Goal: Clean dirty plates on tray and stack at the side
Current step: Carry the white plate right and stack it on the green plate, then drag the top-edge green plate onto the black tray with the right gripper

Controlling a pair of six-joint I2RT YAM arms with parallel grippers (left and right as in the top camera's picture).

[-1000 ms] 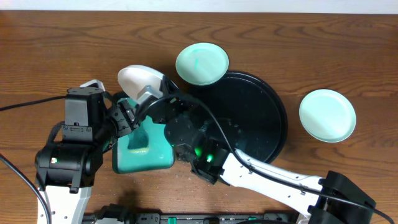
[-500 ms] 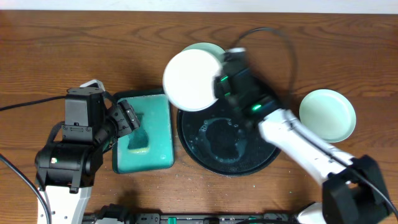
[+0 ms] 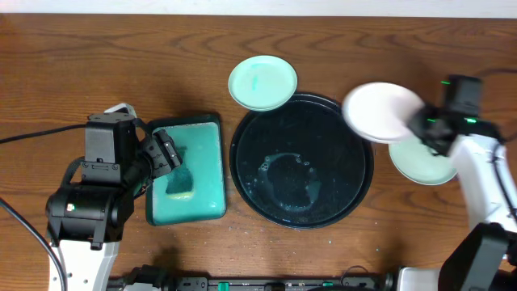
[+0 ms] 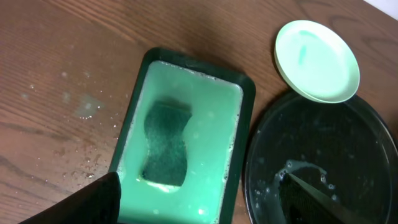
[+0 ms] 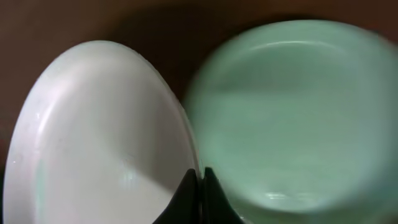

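My right gripper [image 3: 422,123] is shut on the rim of the white plate [image 3: 378,111] and holds it in the air over the black tray's right edge, beside a mint-green plate [image 3: 426,164] on the table at right. In the right wrist view the fingertips [image 5: 200,180] pinch the white plate [image 5: 93,137], with the mint plate [image 5: 292,112] behind. Another mint-green plate [image 3: 262,82] with a green smear sits at the tray's far rim. The wet black tray [image 3: 266,194] holds no plates. My left gripper [image 4: 199,205] is open and empty above the teal tray.
A teal rectangular tray [image 3: 206,186] with soapy liquid and a dark green sponge [image 4: 166,143] lies left of the black tray. Water drops speckle the wood near it. Cables run at the left edge and near the right arm.
My right arm has carried the white plate from the teal tray at left, across the black tray, to the right beside the mint plate. The left arm has not moved.
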